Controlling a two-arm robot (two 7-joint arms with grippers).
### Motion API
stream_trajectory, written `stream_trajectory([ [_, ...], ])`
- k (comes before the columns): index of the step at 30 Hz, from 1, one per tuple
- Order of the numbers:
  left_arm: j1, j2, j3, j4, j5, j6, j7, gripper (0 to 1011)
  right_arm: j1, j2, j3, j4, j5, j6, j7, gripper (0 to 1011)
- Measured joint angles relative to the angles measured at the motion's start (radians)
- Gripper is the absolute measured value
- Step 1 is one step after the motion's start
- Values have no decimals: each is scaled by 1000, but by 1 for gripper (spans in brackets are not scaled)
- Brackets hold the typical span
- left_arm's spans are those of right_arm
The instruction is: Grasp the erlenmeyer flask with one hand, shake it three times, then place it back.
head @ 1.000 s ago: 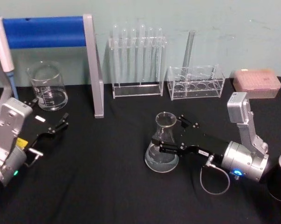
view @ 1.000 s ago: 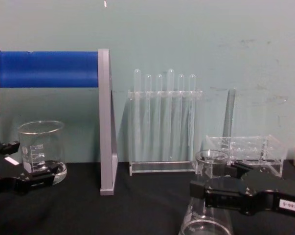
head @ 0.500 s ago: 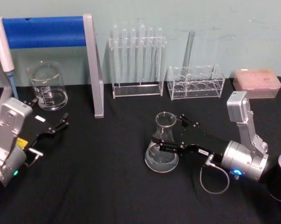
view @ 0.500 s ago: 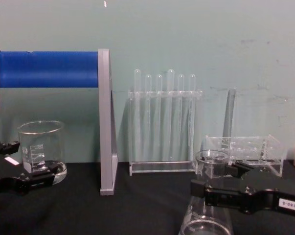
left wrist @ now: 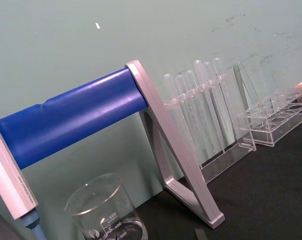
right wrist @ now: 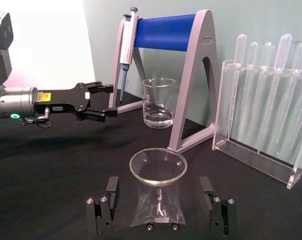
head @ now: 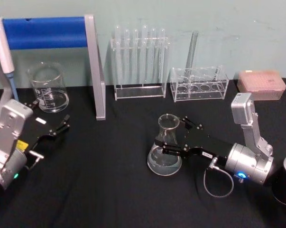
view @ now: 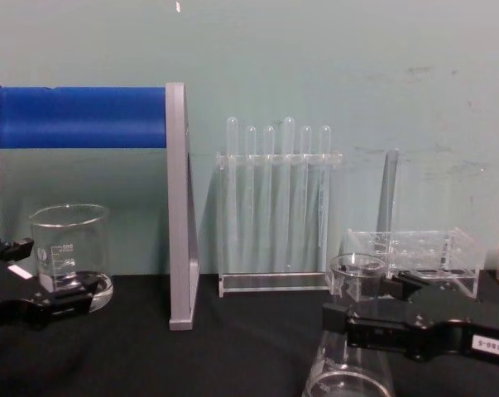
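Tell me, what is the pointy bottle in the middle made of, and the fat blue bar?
The erlenmeyer flask, between the right gripper's open fingers, looks like clear glass: see-through and shiny. The blue bar looks like smooth, softly shiny plastic, though it could be a sleeve over something else. The left gripper sits idle, open, near the beaker.

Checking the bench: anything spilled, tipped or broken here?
Nothing stands out. The erlenmeyer flask stands upright on the black table, between the open fingers of the right tool; no spill or crack shows.
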Motion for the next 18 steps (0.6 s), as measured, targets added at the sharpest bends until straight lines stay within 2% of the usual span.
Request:
stream_trajectory([
  [5, 0, 0, 0, 0, 0, 0, 0, 1001, 0, 0, 0, 0, 0, -1, 1, 991],
  [11, 0, 0, 0, 0, 0, 0, 0, 1001, 0, 0, 0, 0, 0, -1, 1, 882],
  [12, 0, 0, 0, 0, 0, 0, 0, 1001, 0, 0, 0, 0, 0, -1, 1, 824],
  [14, 0, 0, 0, 0, 0, 0, 0, 1001, 0, 0, 0, 0, 0, -1, 1, 788],
  [15, 0, 0, 0, 0, 0, 0, 0, 1001, 0, 0, 0, 0, 0, -1, 1, 733],
  [18, 0, 0, 0, 0, 0, 0, 0, 1001, 0, 0, 0, 0, 0, -1, 1, 654],
])
